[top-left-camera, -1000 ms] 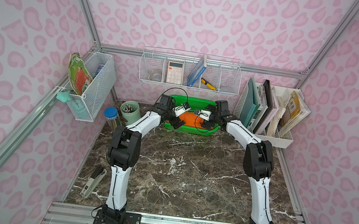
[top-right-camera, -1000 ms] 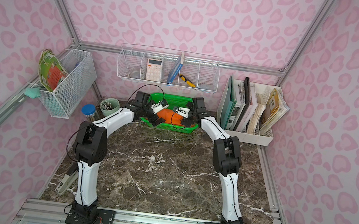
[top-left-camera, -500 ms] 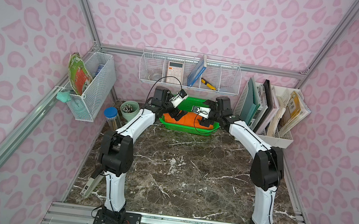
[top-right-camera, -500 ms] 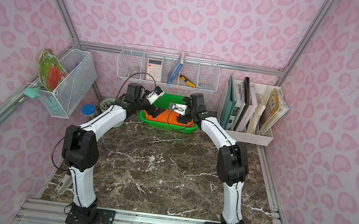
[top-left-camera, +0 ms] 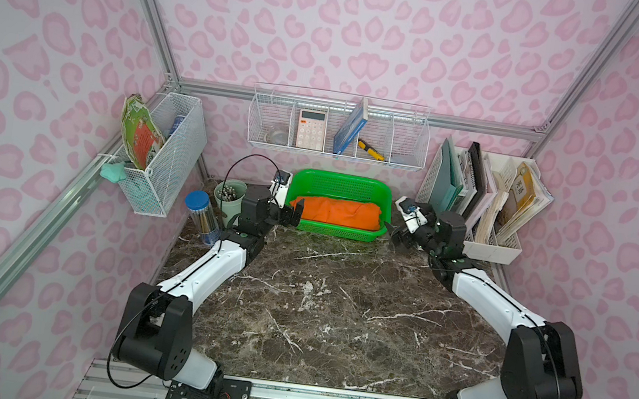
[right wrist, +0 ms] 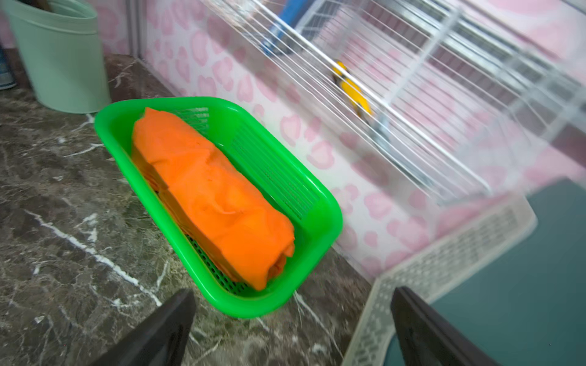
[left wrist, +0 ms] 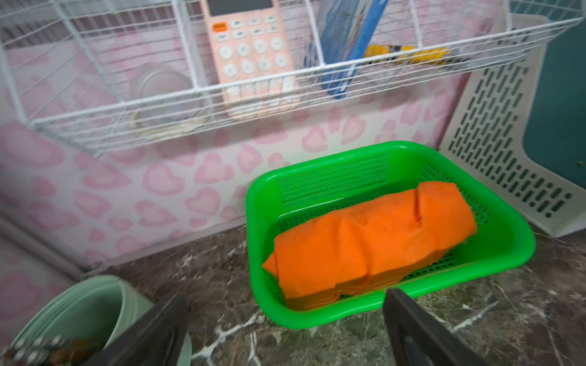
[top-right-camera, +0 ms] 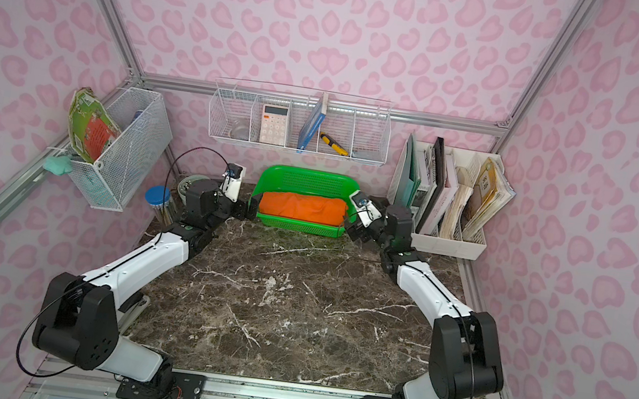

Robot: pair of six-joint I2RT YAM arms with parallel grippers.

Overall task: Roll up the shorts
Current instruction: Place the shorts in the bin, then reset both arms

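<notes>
the shorts (top-left-camera: 335,212) lie as a roll inside the green basket (top-left-camera: 338,185) at the back of the table (top-left-camera: 315,313), long axis running side to side. my left gripper (top-left-camera: 292,215) and right gripper (top-left-camera: 396,237) flank its two ends, both spread wide and empty; left looks slightly nearer

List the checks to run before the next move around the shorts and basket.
1. Shorts rolled: ok, one compact roll.
2. Roll fully inside the basket: ok, lying lengthwise, nothing hanging over the rim.
3. Left end effector open and empty: ok, off the basket's end, no cloth caught.
4. Right end effector open and empty: ok, off the opposite end.
5. Basket flat on the table: ok.
6. Left arm clear of the cup: cannot tell, they sit very close in both top views.
</notes>
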